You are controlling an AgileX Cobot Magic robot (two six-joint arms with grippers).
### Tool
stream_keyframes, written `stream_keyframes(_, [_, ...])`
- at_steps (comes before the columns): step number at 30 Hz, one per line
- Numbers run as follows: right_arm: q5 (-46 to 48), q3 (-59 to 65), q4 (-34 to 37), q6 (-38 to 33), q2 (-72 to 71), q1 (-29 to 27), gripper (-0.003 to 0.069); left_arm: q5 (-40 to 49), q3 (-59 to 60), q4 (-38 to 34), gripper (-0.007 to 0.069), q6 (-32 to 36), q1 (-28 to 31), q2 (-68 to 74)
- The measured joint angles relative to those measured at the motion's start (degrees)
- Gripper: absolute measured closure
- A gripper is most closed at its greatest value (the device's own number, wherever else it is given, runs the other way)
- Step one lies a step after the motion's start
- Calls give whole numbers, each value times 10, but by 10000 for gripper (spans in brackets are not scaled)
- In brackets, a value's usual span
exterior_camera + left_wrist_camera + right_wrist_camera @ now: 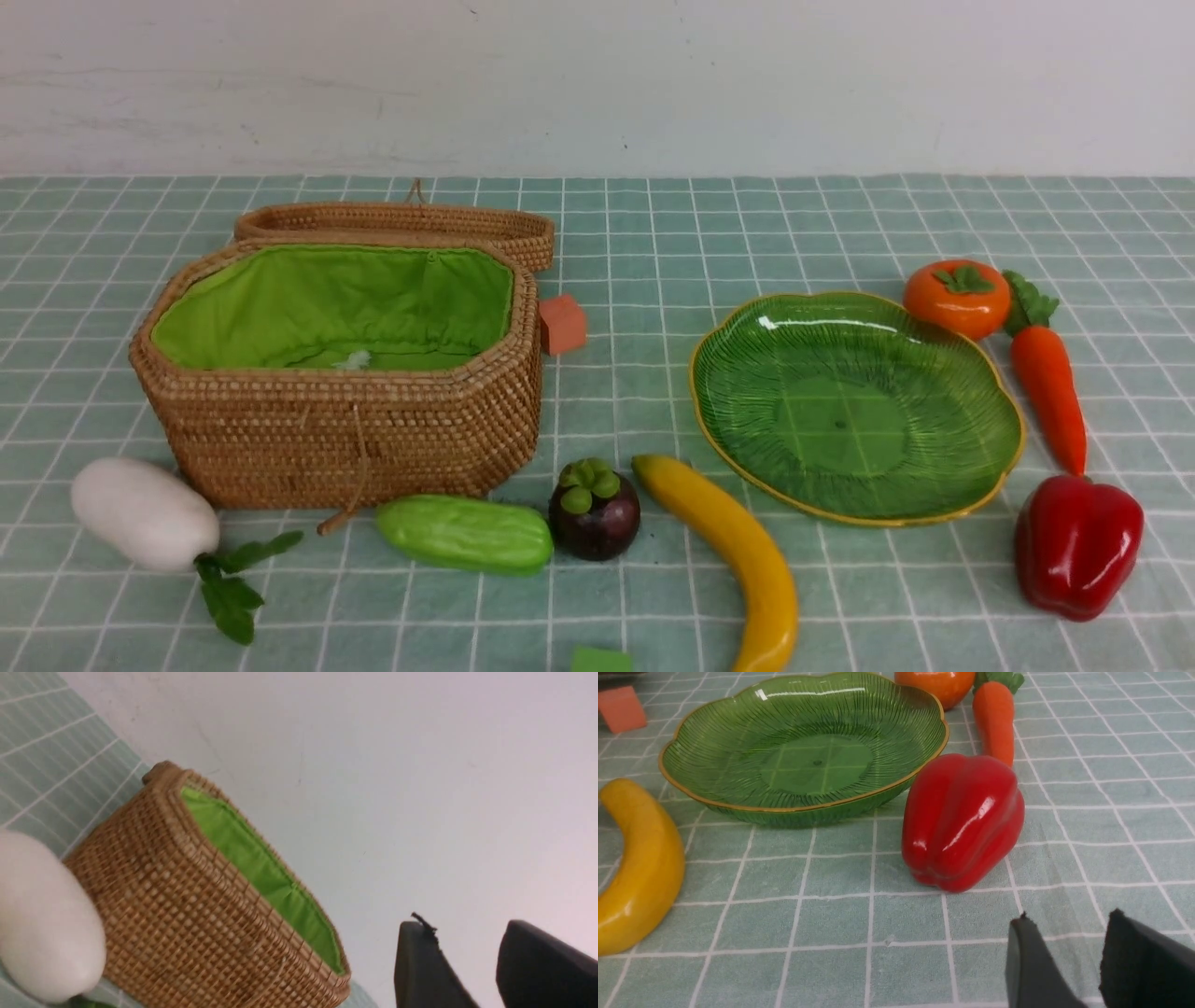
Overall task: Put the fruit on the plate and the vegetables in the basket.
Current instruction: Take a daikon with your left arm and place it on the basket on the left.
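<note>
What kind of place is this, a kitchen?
Likely a staged test table rather than a kitchen: toy food such as the banana on a checked cloth, a bare wall, and the right gripper nearby.

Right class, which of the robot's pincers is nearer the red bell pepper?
Right. The right pincer is just short of the bell pepper; the left pincer is beside the radish and basket, far from it.

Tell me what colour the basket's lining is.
Bright green; the lining shows best in the front view.
</note>
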Motion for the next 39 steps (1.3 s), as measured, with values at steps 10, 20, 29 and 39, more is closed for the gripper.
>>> stream_keyframes(10, [0, 0, 0, 0, 0, 0, 417, 139, -60, 29, 560, -4, 0, 1])
stream_keyframes(20, [-67, 6, 171, 113, 0, 0, 417, 496, -240, 61, 638, 80, 0, 202])
stream_keyframes(29, [27, -87, 246, 121, 14, 3, 506, 570, -323, 66, 638, 146, 0, 401])
stream_keyframes(39, [369, -472, 234, -87, 249, 47, 602, 545, -366, 108, 638, 147, 0, 491])
